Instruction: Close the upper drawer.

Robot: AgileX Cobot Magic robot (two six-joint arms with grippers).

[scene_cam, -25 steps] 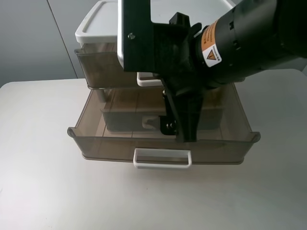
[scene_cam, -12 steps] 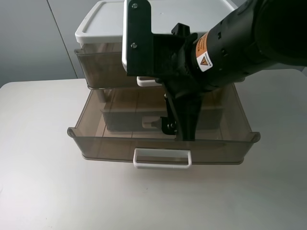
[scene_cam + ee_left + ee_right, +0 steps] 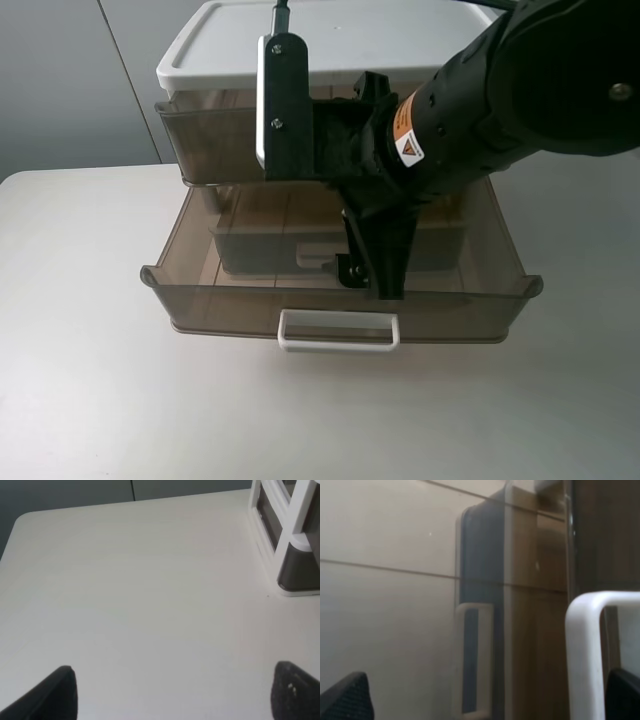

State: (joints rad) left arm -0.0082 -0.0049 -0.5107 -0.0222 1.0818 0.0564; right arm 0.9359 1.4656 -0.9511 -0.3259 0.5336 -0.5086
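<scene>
The upper drawer (image 3: 212, 140), smoky-brown and translucent, sits under the cabinet's white top (image 3: 220, 40) and stands a little way out. Its white loop handle is mostly hidden behind my right arm in the exterior view. In the right wrist view the handle (image 3: 581, 650) is close, just inside one fingertip. My right gripper (image 3: 372, 278) points down in front of the upper drawer and is open and empty; it also shows in the right wrist view (image 3: 485, 695). My left gripper (image 3: 177, 690) is open and empty over bare table and is out of the exterior view.
The bottom drawer (image 3: 340, 308) is pulled far out toward the front, with its white handle (image 3: 338, 330) at the front edge, below my right gripper. The cabinet's base corner (image 3: 295, 575) shows in the left wrist view. The white table (image 3: 90, 380) surrounds the cabinet.
My right arm has shifted slightly down and its wrist has turned a little. The fingertips are a little lower than they were. Both drawers have not moved.
</scene>
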